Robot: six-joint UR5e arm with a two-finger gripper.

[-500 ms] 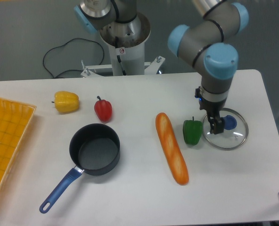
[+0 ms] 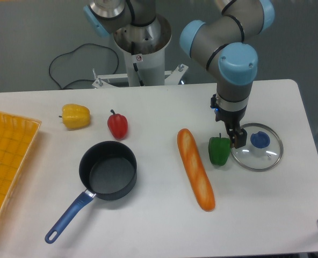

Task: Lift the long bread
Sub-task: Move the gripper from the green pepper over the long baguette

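Observation:
The long bread (image 2: 195, 169) lies flat on the white table, a slim orange-golden baguette running from upper left to lower right, right of the pan. My gripper (image 2: 234, 138) hangs to its right, over the gap between the green pepper (image 2: 219, 151) and the glass lid (image 2: 257, 147). Its dark fingers point down and are wide open with nothing held. The gripper is well apart from the bread.
A black pan with a blue handle (image 2: 107, 171) sits left of the bread. A red pepper (image 2: 117, 124) and a yellow pepper (image 2: 76, 116) lie behind it. An orange basket (image 2: 6, 161) occupies the far left edge.
The arm has shifted left, moving the gripper off the lid's blue knob toward the green pepper. Nothing on the table has moved.

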